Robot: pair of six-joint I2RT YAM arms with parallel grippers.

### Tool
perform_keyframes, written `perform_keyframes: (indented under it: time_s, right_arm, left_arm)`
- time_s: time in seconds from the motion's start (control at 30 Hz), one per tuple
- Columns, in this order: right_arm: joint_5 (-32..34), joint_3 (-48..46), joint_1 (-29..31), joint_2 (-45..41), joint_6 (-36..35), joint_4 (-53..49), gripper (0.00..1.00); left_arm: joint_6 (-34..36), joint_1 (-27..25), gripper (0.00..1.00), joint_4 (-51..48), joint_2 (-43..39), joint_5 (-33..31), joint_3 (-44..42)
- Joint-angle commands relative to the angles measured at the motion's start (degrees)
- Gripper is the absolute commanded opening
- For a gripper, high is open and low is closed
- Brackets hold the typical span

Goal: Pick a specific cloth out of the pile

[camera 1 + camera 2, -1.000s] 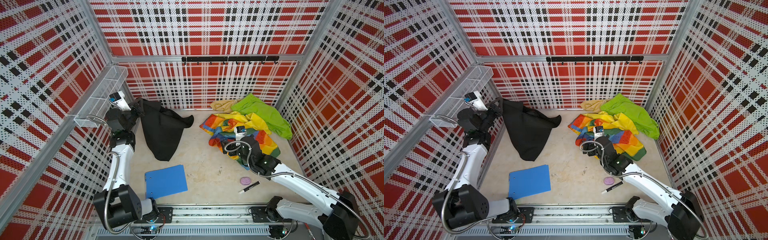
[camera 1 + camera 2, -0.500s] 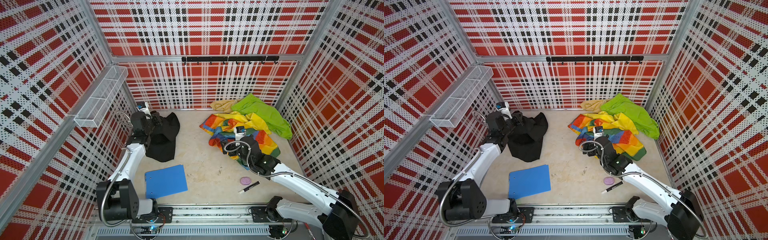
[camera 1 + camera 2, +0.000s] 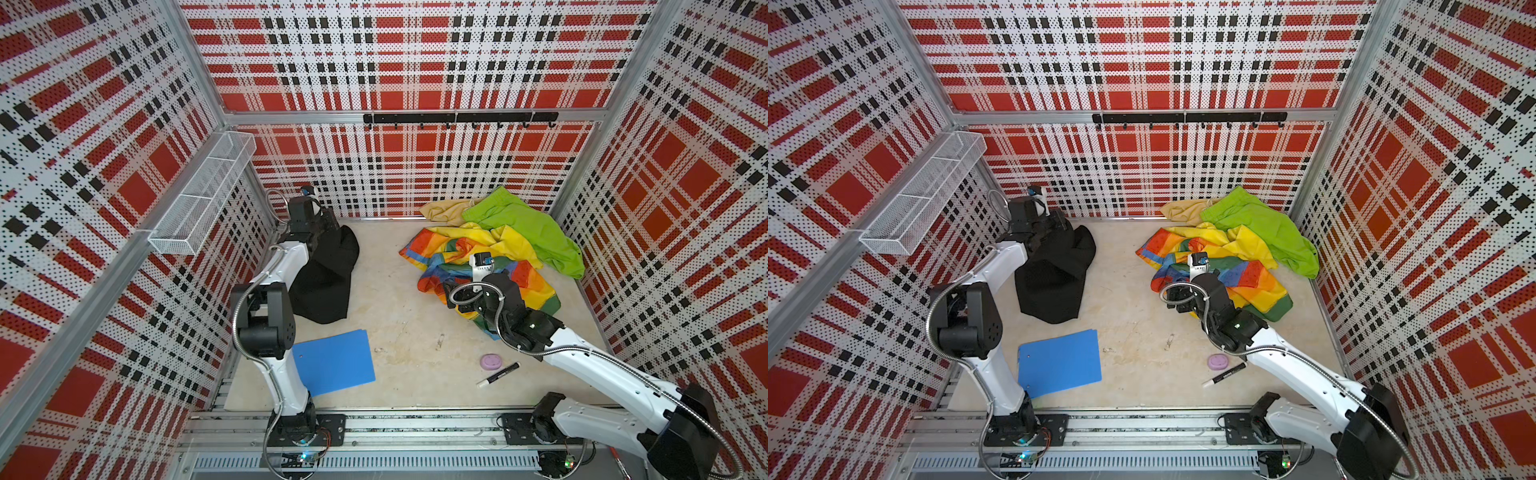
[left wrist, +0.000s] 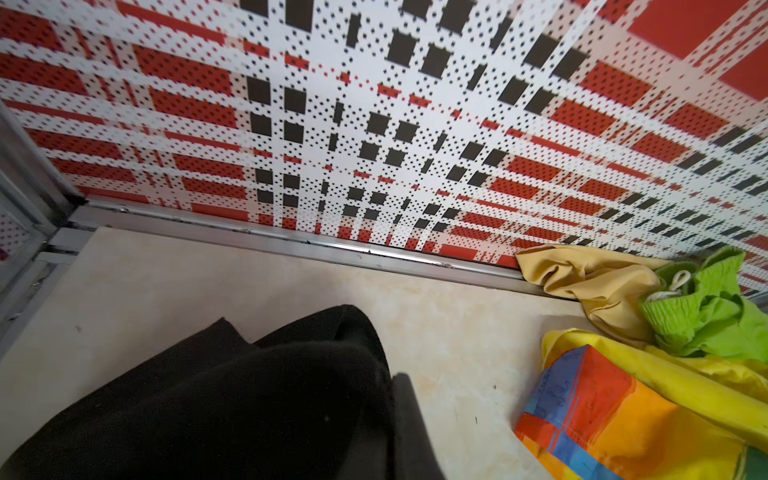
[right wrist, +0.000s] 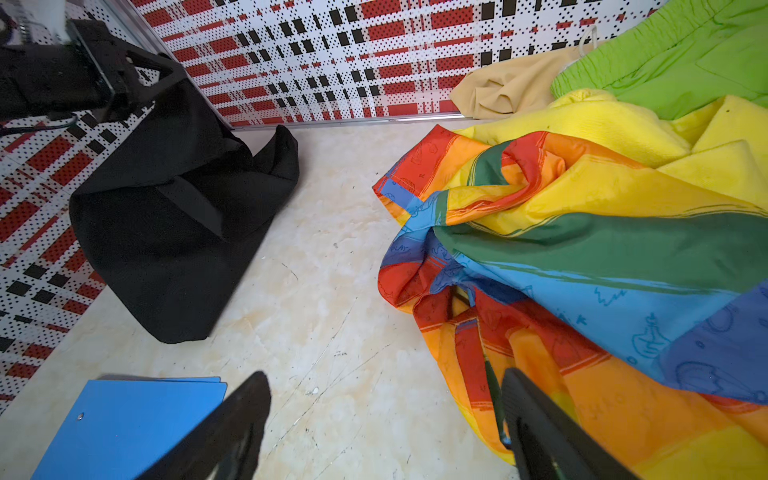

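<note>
The black cloth [image 3: 328, 282] [image 3: 1054, 286] lies crumpled on the floor at the back left, apart from the pile. Its top is bunched up in my left gripper [image 3: 328, 224] [image 4: 390, 386], which is shut on it; the cloth [image 4: 232, 399] hides one finger. The pile sits at the back right: a rainbow-striped cloth [image 3: 440, 249] [image 5: 582, 232], a lime green cloth [image 3: 528, 224] and a tan cloth [image 3: 442, 210]. My right gripper [image 3: 452, 296] [image 5: 384, 395] hovers open over bare floor at the rainbow cloth's near edge, holding nothing.
A blue folder [image 3: 334, 361] lies at the front left. A purple disc [image 3: 491, 360] and a black marker [image 3: 498, 375] lie at the front right. A wire basket [image 3: 203, 199] hangs on the left wall, and a hook rail [image 3: 457, 118] on the back wall.
My left arm has come down from beside the wire basket to the back-left floor, still gripping the black cloth, which went from hanging spread out to crumpled. The right arm has not moved.
</note>
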Motion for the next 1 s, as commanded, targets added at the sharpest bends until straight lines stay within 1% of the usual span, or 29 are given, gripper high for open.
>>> perform_keyframes:
  time_s: [0.0, 0.1, 0.17, 0.23, 0.27, 0.33, 0.37, 0.5, 0.53, 0.63, 0.7, 0.73, 0.77, 0.87, 0.97]
  right_arm:
    - [1.6, 1.5, 0.4, -1.7, -0.9, 0.5, 0.93]
    - [2.3, 1.3, 0.4, -2.5, -1.0, 0.3, 0.93]
    - [2.5, 1.3, 0.4, -2.6, -1.0, 0.2, 0.93]
    - [2.3, 1.4, 0.4, -2.5, -0.9, 0.1, 0.93]
    - [2.3, 1.3, 0.4, -2.4, -0.9, 0.2, 0.93]
    - [2.3, 1.2, 0.3, -2.4, -0.7, 0.2, 0.93]
    - [2.4, 1.3, 0.3, -2.4, -0.6, 0.0, 0.93]
    - [3.1, 0.8, 0.4, -3.0, -0.5, -0.6, 0.93]
    - [3.3, 0.5, 0.3, -3.2, -0.5, -0.5, 0.93]
    - [3.3, -0.3, 0.3, -3.4, -0.3, 0.1, 0.93]
    - [3.0, -0.6, 0.3, -3.1, -0.1, 0.5, 0.93]
    - [2.9, -0.6, 0.4, -2.9, 0.0, 0.6, 0.93]
    - [2.7, -0.4, 0.4, -2.8, 0.1, 0.6, 0.93]
    - [2.4, -0.4, 0.4, -2.6, 0.2, 0.8, 0.93]
    - [2.5, -0.3, 0.4, -2.6, -0.1, 0.8, 0.93]
  left_arm:
    - [0.9, -0.9, 0.01, -2.7, 3.7, -1.0, 0.4]
    - [0.6, -2.1, 0.02, -2.2, 6.2, -1.1, 1.1]
    - [1.0, -2.9, 0.05, -4.3, 8.5, -1.2, 3.0]
    - [0.8, -3.6, 0.09, -5.6, 10.3, -1.2, 3.9]
    - [0.0, -3.7, 0.12, -5.7, 10.6, -1.3, 3.9]
    - [-1.3, -3.6, 0.29, -5.1, 10.3, -2.4, 3.1]
    - [-1.6, -3.6, 0.35, -4.9, 10.1, -2.9, 2.9]
    - [-1.1, -3.3, 0.54, -7.3, 6.7, -4.1, 3.6]
    - [-0.6, -3.3, 0.6, -8.2, 5.3, -5.1, 3.6]
    - [1.1, -3.3, 0.82, -11.1, 0.7, -7.5, 3.4]
    - [2.3, -3.3, 0.93, -14.4, -2.0, -9.9, 3.8]
    - [2.9, -3.3, 0.97, -16.2, -3.1, -11.1, 4.1]
    - [3.2, -3.3, 1.0, -18.0, -4.0, -12.2, 4.2]
    - [3.3, -3.1, 0.99, -24.3, -6.5, -15.0, 3.9]
    - [1.9, -3.0, 0.99, -31.0, -7.0, -19.9, 3.8]
